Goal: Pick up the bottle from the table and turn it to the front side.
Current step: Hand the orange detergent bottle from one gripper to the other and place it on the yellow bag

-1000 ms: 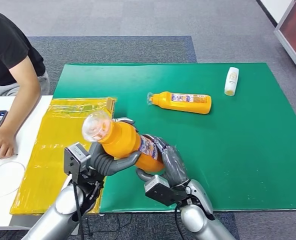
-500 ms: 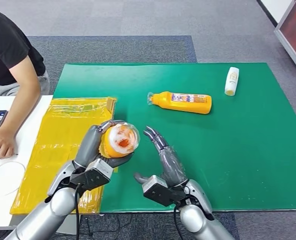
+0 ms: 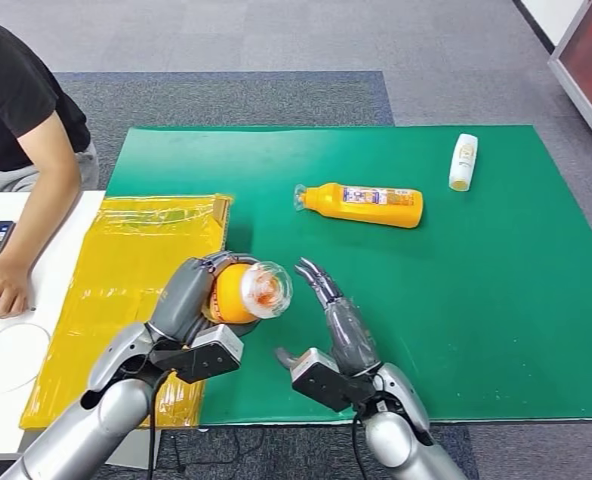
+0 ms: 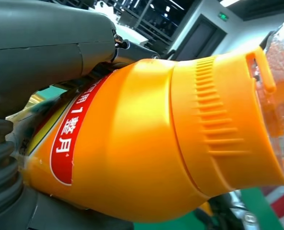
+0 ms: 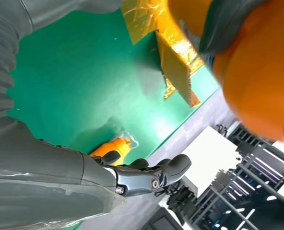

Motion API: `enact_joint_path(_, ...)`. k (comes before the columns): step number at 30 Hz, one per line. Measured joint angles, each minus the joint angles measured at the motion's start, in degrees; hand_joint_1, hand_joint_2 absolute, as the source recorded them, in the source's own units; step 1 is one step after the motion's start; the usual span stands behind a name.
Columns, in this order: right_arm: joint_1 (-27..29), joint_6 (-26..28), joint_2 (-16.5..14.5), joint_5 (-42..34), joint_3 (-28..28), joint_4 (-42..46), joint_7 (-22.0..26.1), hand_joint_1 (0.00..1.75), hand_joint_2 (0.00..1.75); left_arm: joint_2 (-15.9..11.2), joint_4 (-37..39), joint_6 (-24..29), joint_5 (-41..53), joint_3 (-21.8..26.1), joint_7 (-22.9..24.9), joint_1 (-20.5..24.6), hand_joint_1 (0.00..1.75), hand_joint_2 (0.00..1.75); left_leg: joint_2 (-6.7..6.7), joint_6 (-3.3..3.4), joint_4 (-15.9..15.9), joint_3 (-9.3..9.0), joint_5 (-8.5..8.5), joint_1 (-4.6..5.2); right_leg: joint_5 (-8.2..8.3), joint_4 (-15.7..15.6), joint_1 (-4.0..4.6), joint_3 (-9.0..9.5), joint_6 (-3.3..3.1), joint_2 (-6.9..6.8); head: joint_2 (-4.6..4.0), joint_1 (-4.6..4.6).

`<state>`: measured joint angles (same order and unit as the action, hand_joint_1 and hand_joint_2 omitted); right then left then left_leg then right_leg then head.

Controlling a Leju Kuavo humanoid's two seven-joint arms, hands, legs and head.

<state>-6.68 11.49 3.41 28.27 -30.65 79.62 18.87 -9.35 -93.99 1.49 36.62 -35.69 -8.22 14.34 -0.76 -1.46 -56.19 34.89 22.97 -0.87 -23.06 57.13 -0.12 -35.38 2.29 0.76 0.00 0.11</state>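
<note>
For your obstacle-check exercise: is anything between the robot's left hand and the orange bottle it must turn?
Nothing visible: the left hand already grips the orange bottle, fingers wrapped around its body. The right hand hangs open beside it.

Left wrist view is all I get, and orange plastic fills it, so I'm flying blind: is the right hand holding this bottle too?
Observer: No. The right hand is open beside the bottle, apart from it; the left hand grips it alone.
Operator: Which way does the cap face?
Observer: In the head view the clear cap points toward the camera and toward the right hand.
Operator: Anything else on the mat?
Observer: A second orange bottle lies on its side on the green mat, with a small white bottle near the far right corner.
</note>
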Motion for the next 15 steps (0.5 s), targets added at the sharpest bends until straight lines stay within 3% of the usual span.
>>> enact_joint_path(15, 2.2, -3.8, 0.0, -1.8, 2.8, 0.5, -2.4, 0.00, 1.75, -1.9, 0.1, 5.1, 7.5, 3.9, 2.2, -4.5, 1.75, 1.75, 0.00, 0.00, 0.0, 0.07, 0.00, 0.00, 0.00, 0.0, 0.00, -0.06, 0.00, 0.00, 0.00, 0.00)
